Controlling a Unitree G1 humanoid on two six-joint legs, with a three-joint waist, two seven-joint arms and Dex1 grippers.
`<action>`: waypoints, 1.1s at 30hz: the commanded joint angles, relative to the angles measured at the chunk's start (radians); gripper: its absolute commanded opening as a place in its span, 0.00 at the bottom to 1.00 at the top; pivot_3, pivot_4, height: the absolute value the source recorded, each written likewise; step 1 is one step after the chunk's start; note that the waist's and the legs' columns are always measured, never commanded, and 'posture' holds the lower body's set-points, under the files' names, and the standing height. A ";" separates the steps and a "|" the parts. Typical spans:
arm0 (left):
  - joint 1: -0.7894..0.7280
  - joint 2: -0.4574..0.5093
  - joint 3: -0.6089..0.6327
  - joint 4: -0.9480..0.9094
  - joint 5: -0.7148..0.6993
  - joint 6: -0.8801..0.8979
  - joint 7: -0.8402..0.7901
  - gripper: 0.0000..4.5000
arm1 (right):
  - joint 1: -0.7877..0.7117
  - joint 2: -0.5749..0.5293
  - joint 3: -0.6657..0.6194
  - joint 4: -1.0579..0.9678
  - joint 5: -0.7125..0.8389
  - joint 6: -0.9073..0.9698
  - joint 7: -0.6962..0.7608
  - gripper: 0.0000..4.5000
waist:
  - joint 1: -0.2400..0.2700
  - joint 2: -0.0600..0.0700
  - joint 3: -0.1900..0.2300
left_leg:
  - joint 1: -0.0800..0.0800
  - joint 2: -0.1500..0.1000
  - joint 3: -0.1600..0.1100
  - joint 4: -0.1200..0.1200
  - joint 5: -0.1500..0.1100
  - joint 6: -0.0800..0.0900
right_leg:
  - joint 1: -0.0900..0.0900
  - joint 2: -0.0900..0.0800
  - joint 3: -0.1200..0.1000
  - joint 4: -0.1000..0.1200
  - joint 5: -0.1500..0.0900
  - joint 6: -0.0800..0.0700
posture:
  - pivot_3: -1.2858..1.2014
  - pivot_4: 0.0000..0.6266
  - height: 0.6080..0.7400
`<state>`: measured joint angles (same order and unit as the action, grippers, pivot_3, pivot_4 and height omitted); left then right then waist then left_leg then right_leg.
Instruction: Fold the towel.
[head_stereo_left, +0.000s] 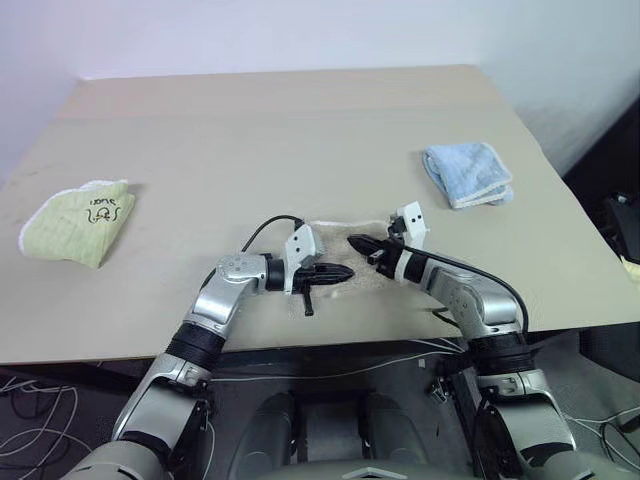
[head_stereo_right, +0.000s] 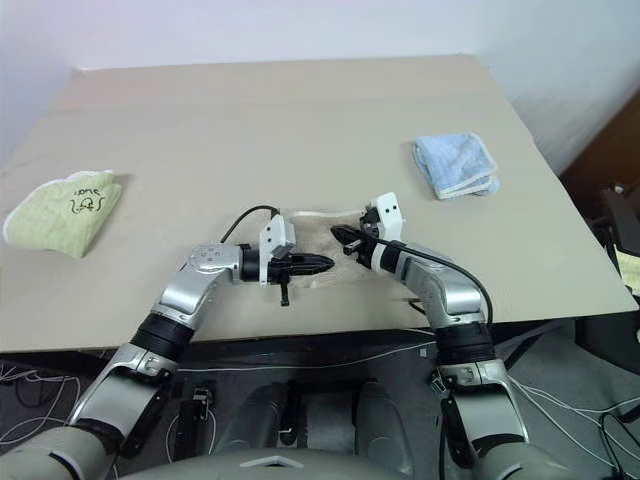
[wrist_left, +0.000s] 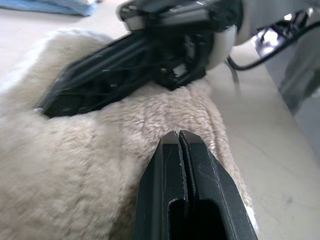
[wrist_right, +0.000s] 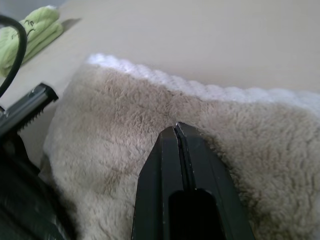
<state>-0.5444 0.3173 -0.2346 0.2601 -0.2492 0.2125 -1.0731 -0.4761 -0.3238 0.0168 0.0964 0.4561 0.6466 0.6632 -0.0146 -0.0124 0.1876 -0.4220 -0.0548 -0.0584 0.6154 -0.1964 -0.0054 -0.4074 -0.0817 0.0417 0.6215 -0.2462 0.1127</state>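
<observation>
The beige towel (head_stereo_left: 345, 250) lies flat near the worktop's (head_stereo_left: 300, 130) front edge, at its middle. The left pincer (head_stereo_left: 345, 271) and right pincer (head_stereo_left: 354, 241) rest on it, tips close, both pressed together on nothing. With no cloth caught, lifting would leave the towel behind; dragging could push it over that edge.

Both end effectors (head_stereo_left: 345, 271) (head_stereo_left: 353, 241) closed, tip-to-tip.

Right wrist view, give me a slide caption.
Shut right end effector resting over the beige towel, green towel beyond.
</observation>
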 joint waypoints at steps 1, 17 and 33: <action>-0.054 0.015 0.092 -0.141 -0.067 0.115 0.068 0.00 | -0.019 -0.040 -0.042 -0.120 0.051 0.025 0.039 0.04 | 0.001 0.000 0.000 | -0.001 0.000 0.000 0.000 0.000 0.000 | -0.001 0.000 0.000 0.000 0.000 0.000 | 0.52 0.24 1.00; -0.028 0.097 0.324 -0.294 -0.233 0.336 0.235 0.79 | -0.059 -0.219 -0.094 -0.235 0.155 0.174 0.116 1.00 | 0.002 0.000 0.000 | -0.003 0.000 0.000 0.000 0.000 0.000 | -0.002 0.000 0.000 0.000 0.000 0.001 | 0.52 0.24 1.00; 0.190 0.205 0.328 -0.303 -0.226 0.246 0.159 1.00 | -0.182 -0.414 -0.093 0.085 0.256 0.604 0.236 1.00 | 0.001 0.000 0.000 | -0.004 0.000 0.000 -0.001 0.000 0.000 | -0.003 -0.004 0.000 -0.003 -0.002 -0.004 | 0.52 0.24 1.00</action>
<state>-0.3680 0.5127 0.0825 -0.0054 -0.4777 0.4855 -0.9129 -0.6269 -0.7284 -0.0790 0.1406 0.7013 1.2218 0.8792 -0.0135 -0.0126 0.1879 -0.4256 -0.0549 -0.0581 0.6142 -0.1965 -0.0056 -0.4100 -0.0861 0.0417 0.6183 -0.2486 0.1090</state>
